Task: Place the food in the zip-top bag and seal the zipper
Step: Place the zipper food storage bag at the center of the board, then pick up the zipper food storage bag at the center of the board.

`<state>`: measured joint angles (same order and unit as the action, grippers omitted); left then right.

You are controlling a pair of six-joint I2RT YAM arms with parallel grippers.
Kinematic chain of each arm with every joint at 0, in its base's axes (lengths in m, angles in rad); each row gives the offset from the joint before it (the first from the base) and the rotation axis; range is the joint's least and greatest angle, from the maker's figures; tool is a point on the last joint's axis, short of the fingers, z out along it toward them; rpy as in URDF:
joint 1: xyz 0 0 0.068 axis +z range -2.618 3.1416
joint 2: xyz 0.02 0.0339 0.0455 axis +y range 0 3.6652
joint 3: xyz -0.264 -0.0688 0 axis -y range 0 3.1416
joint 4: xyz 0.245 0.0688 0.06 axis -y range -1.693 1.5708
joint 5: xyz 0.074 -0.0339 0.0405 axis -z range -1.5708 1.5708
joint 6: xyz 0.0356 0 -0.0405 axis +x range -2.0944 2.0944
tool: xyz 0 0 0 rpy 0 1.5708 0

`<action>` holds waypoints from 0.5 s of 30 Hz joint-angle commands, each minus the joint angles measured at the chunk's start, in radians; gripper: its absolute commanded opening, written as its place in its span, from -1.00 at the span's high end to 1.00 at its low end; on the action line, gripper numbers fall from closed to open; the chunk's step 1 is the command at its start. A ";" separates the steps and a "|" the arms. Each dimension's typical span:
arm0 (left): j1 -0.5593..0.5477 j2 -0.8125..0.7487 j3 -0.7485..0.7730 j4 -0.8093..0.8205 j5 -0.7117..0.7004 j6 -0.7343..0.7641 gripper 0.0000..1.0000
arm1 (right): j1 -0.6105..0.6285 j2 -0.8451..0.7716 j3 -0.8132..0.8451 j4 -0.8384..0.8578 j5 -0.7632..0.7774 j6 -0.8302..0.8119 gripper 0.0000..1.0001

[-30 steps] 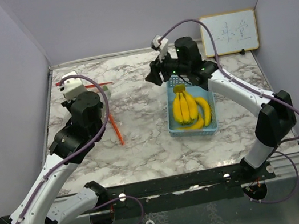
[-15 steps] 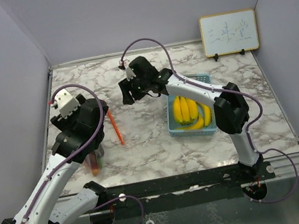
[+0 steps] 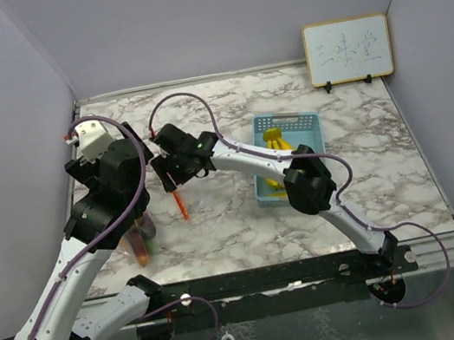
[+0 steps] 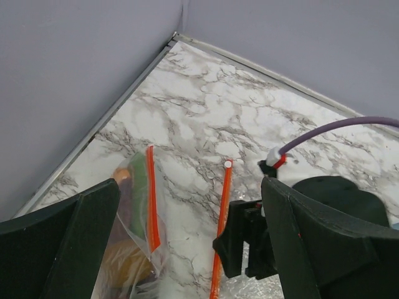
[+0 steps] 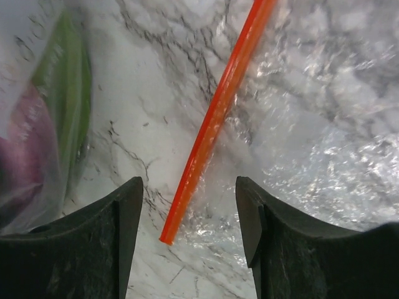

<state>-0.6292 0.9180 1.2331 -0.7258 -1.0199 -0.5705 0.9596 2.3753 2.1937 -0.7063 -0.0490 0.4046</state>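
Marble table [image 3: 245, 220], walled on three sides. A whiteboard [image 3: 348, 50] leans at the far right corner.

Zip-top bag [image 3: 140, 238] lies near the left edge, towards the near side, its mouth unsealed. One orange zipper strip [image 5: 215, 115] edges a second, empty clear bag on the marble. A second strip [image 4: 151, 196] sits on the filled bag, just beside the first and apart from it.

Inside the bag is a long green vegetable [image 4: 138, 187], with orange pieces [image 3: 142, 255] below it. These are blurred through the plastic.

Bananas [image 3: 273, 142] sit in the light-blue basket [image 3: 286, 118], right of centre and well apart from the bag.

Left gripper [image 4: 190, 205] hangs over the bag. Its fingers [image 4: 62, 249] are spread wide and clamp nothing.

The right arm reaches across from the right side to the left half of the table. Right gripper [image 5: 187, 187] points down at the empty bag's zipper strip. Its jaws are apart and the strip's end lies between the two fingertips in the wrist view. I can't tell whether they touch it. Crinkled clear plastic is on the marble beneath.
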 commanded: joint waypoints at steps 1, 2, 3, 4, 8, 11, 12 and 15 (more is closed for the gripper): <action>0.005 -0.030 0.018 0.014 0.046 0.058 -0.98 | 0.025 0.122 0.106 -0.132 0.094 0.075 -0.23; 0.005 -0.045 0.011 0.013 0.052 0.054 -0.98 | 0.030 0.136 0.119 -0.140 0.109 0.078 -0.23; 0.004 -0.062 0.004 0.013 0.060 0.051 -0.98 | 0.034 0.147 0.126 -0.142 0.124 0.080 -0.23; 0.005 -0.077 -0.003 0.015 0.068 0.048 -0.98 | 0.038 0.154 0.126 -0.141 0.139 0.081 -0.24; 0.004 -0.120 -0.023 0.016 0.088 0.048 -0.98 | 0.044 0.171 0.102 -0.140 0.193 0.093 -0.21; 0.005 -0.131 -0.018 0.008 0.089 0.069 -0.97 | 0.044 0.183 0.084 -0.155 0.223 0.094 0.55; 0.005 -0.133 -0.015 0.008 0.089 0.077 -0.97 | 0.044 0.182 0.075 -0.159 0.231 0.094 0.70; 0.005 -0.142 -0.007 0.008 0.090 0.096 -0.95 | 0.044 0.170 0.036 -0.158 0.237 0.086 0.94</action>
<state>-0.6281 0.7822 1.2167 -0.7231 -0.9565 -0.5167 1.0000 2.5294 2.2753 -0.8295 0.1188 0.4881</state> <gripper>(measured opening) 0.986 0.115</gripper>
